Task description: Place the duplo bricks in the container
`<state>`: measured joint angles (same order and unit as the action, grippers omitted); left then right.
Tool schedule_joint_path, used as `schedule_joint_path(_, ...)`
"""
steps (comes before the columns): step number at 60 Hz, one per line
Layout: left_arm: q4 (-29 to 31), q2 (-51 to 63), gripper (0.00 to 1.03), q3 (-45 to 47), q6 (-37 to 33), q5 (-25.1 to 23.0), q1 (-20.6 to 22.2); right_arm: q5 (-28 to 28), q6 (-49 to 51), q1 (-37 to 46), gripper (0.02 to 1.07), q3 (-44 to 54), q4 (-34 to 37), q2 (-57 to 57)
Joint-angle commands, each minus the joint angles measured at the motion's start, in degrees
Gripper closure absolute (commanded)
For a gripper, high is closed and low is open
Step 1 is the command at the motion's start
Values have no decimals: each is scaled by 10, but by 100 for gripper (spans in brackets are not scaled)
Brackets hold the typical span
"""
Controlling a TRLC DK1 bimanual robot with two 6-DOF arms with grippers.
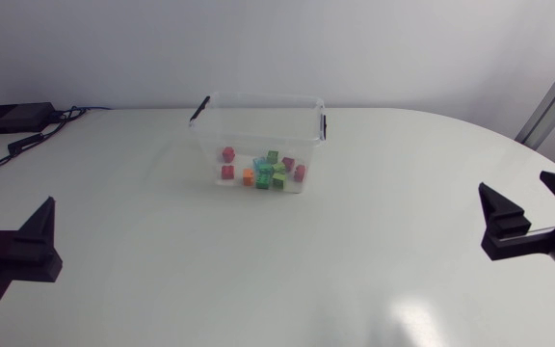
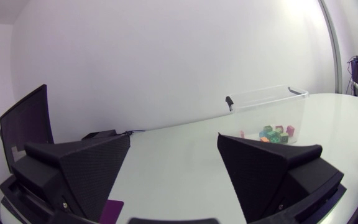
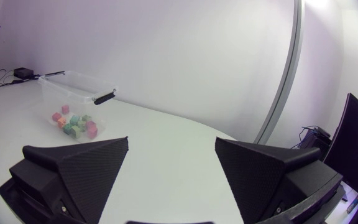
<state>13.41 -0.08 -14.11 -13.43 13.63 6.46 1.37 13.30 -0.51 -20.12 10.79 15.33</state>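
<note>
duplo bricks [image 1: 263, 172] in container [image 1: 256, 97], left gripper [image 2: 174, 140], right gripper [image 3: 171, 142] spread — seen together only overhead

Left claw [image 2: 174, 138], right claw [image 3: 171, 140]: both agape.

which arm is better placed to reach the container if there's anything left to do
Left, marginally: the container sits slightly toward that side. The left gripper and right gripper are both open and empty. The duplo bricks all seem to lie inside it; no loose one shows.
</note>
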Motion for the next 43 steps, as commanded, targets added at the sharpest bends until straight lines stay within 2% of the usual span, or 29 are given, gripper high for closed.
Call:
schedule_joint_path(1,-19,-3,6,26,27,-16,-10,-2,-26,5,6,32,-18,-20)
schedule_joint_path(33,-132,1,7,139,133,-134,-64,-13,-131,5,6,199,-106,-151)
schedule_joint_path(43,-134,1,7,141,134,-136,-65,-14,-133,5,6,201,-108,-153)
